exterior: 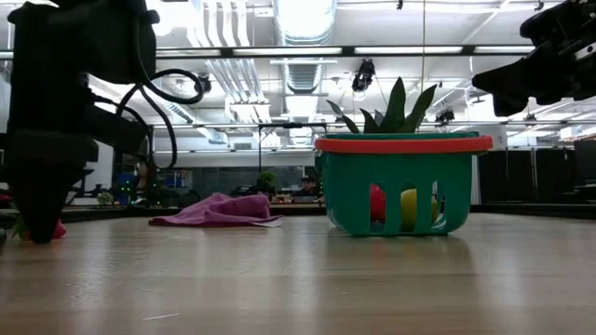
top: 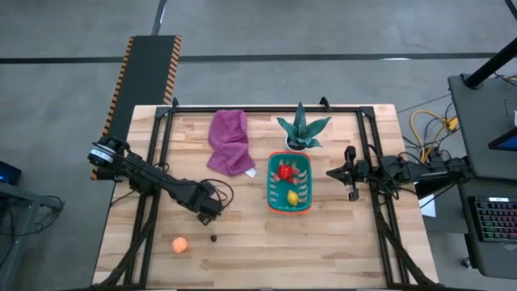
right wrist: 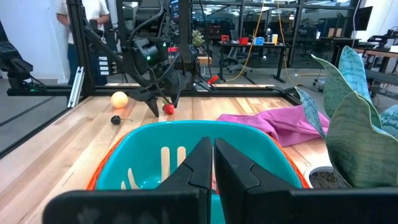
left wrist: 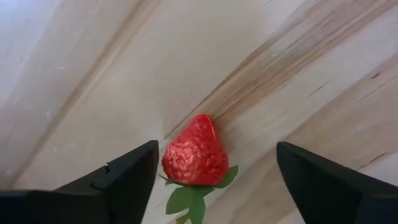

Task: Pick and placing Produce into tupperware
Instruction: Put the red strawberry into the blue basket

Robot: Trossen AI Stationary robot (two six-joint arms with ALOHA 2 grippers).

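Note:
A red strawberry [left wrist: 194, 151] with green leaves lies on the wooden table between the open fingers of my left gripper [left wrist: 216, 149], which points down at it. One finger [left wrist: 127, 177] stands right beside it and the other is well off. In the high view this gripper [top: 208, 213] is left of the teal basket [top: 271, 190], which holds a red fruit [top: 286, 171] and a yellow lemon [top: 292, 196]. An orange ball [top: 179, 245] and a small dark piece [top: 213, 238] lie near the front edge. My right gripper [top: 349, 175] hangs shut, level, just right of the basket.
A purple cloth [top: 230, 141] lies crumpled at the far side, with a spiky green plant in a white pot [top: 301, 129] behind the basket. Black frame rails [top: 157, 162] run along the table's left, right and far edges.

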